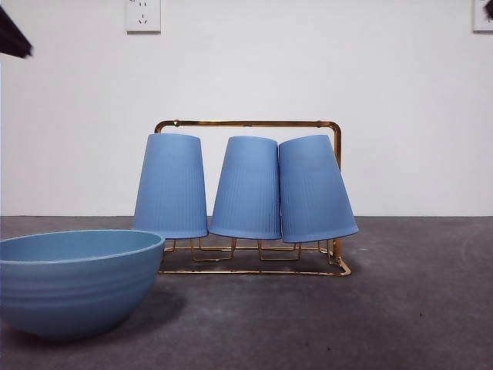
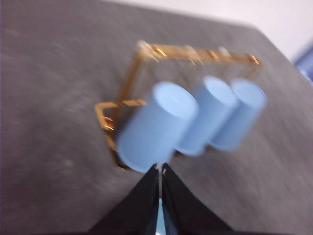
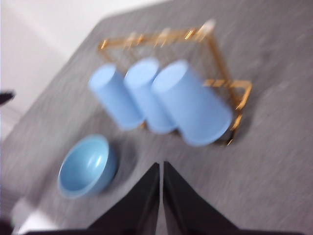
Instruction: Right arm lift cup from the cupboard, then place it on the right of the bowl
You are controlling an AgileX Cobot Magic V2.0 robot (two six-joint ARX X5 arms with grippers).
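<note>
Dark grey table (image 1: 416, 308), white wall (image 1: 77, 116) behind. Three cups (image 1: 248, 187) stand inverted on one gold cupboard (image 1: 246, 123); one bowl (image 1: 73, 281) front-left. Left gripper (image 2: 160, 171) and right gripper (image 3: 160, 169): jaws closed, empty.

No text, label, brand, number or sign could be read anywhere in the three views; the cups (image 1: 248, 187), the bowl (image 1: 73, 281) and the gold wire cupboard (image 1: 246, 123) were plain, the tabletop (image 1: 416, 308) was unmarked, and the white wall socket (image 1: 143, 15) high on the wall behind carried no legible print, while both wrist views were too blurred to show fine marks
</note>
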